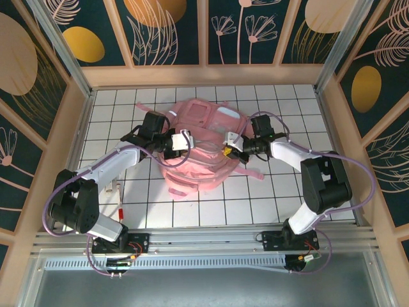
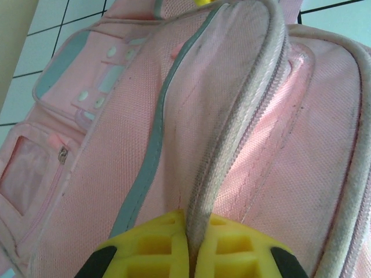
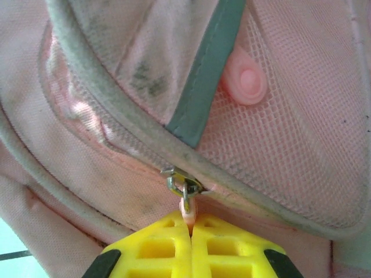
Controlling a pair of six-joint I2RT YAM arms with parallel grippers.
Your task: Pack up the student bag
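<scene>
Two claws: both are on the student bag (image 1: 195,176), one from each side, in the middle of the top view.
Student bag: it lies soft and lumpy on the white tiled table (image 1: 255,204), near the centre of the top view and a bit toward the top.
Left claw (image 2: 188,246): it is squeezed tight on the zip edge (image 2: 246,133). This is a grey toothy strip on a fold of pink cloth, running up from the bottom middle of the left wrist view.
Right claw (image 3: 190,231): it is squeezed tight on the zip pull (image 3: 186,209). This is a tiny pink tab hanging from the metal slider (image 3: 181,185), at the bottom middle of the right wrist view.
Step in hand: it looks like opening the bag. One claw holds the cloth and the other has the zip pull.
Next move: the right claw likely needs to drag the zip pull along the zip line. The left claw should hold the cloth firm so the slider can run.
What could go wrong: the tab is tiny and may slip out. The soft cloth may bunch up and jam the slider.
Other things: a small red thing (image 1: 120,212) and a small pale thing (image 1: 114,187) lie at the lower left of the table, well apart from the bag. They are too small to name. A round pink button (image 3: 246,81) sits by the mesh pocket (image 3: 290,145), at the upper right of the right wrist view.
In the way: nothing lies across the zip line where it shows. How far the zip is open cannot be told.
</scene>
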